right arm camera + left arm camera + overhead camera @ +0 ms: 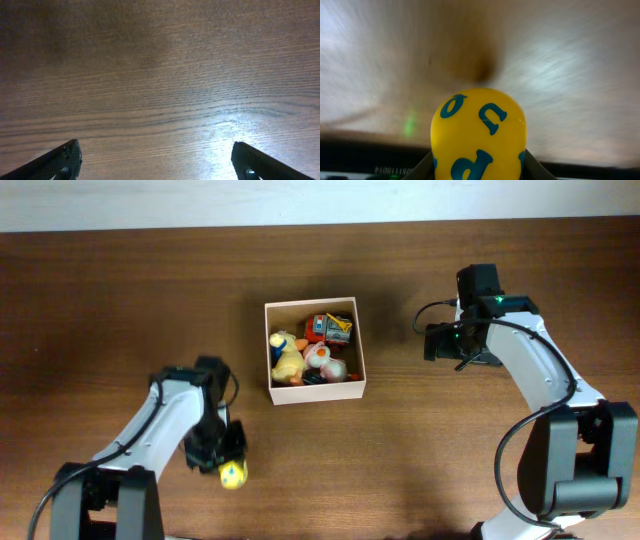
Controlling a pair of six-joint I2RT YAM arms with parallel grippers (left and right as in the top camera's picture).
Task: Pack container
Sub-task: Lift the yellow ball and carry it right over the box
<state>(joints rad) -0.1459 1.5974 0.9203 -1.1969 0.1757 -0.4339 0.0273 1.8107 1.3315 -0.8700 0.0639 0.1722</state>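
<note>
1 yellow ball [477,130], base cropped, tight in left gripper [478,166]; right gripper [157,156] wide apart.

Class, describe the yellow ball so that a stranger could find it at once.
Start at the white cardboard box of toys in the middle of the wooden table. Look down-left to the left claw. It holds a yellow ball, the only toy outside the box, printed with blue letters.

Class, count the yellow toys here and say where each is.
2. One ball is in the left pincer; one duck-like toy lies in the box. Others may be hidden underneath.
</note>
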